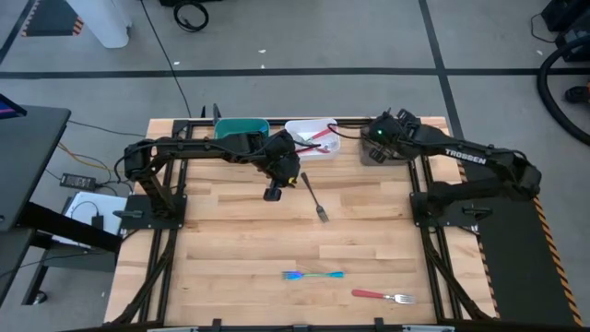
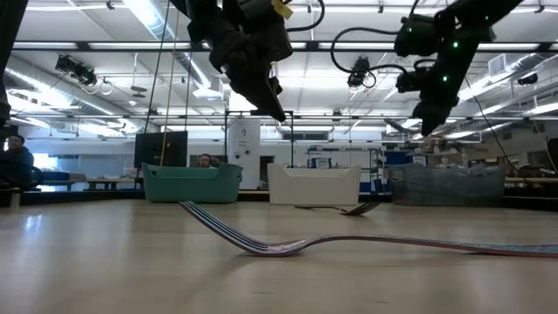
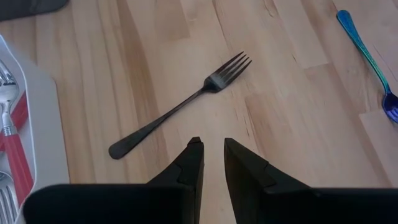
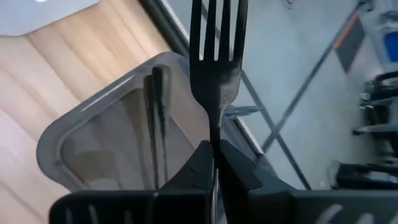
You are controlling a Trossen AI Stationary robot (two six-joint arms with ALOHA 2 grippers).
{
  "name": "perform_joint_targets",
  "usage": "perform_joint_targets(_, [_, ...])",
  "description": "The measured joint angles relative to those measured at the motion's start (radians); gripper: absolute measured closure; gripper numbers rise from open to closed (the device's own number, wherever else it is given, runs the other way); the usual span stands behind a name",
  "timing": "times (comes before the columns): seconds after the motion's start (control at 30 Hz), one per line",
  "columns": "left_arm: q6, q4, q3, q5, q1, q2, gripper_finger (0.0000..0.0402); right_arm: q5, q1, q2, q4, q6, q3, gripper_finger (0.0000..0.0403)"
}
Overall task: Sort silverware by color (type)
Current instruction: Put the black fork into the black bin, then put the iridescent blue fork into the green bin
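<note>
A dark fork lies flat on the table, also in the left wrist view. My left gripper hovers just left of it, empty, with a narrow gap between its fingers. My right gripper is shut on another dark fork over the grey bin. In that bin lie dark forks. A blue-teal fork and a red-handled fork lie near the table's front edge. Red-handled forks lie in the white bin. My right gripper pinches the dark fork between its two fingers at the neck just below the tines. The fork runs crosswise to the fingers, its tines sticking out to one side. It is lifted clear above the grey bin. The handle is hidden behind the fingers.
A teal bin, the white bin and the grey bin stand in a row at the table's far edge. The bare wood in the table's middle is free room. People show in the room behind, at the far left of the low view.
</note>
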Motion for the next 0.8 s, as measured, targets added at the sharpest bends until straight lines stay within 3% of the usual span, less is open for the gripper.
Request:
perform_joint_targets(0.3, [0.001,-0.008,0.0,0.0,0.0,0.0,0.0338,-0.065,-0.127,0.0,0.269,-0.215,-0.186,0.0384])
perform_joint_targets(0.5, [0.002,-0.008,0.0,0.0,0.0,0.0,0.0338,-0.08,-0.169,0.0,0.305,-0.183,-0.242,0.0368])
perform_joint_targets(0.8, [0.001,-0.008,0.0,0.0,0.0,0.0,0.0338,-0.077,-0.145,0.0,0.307,-0.181,-0.246,0.0308])
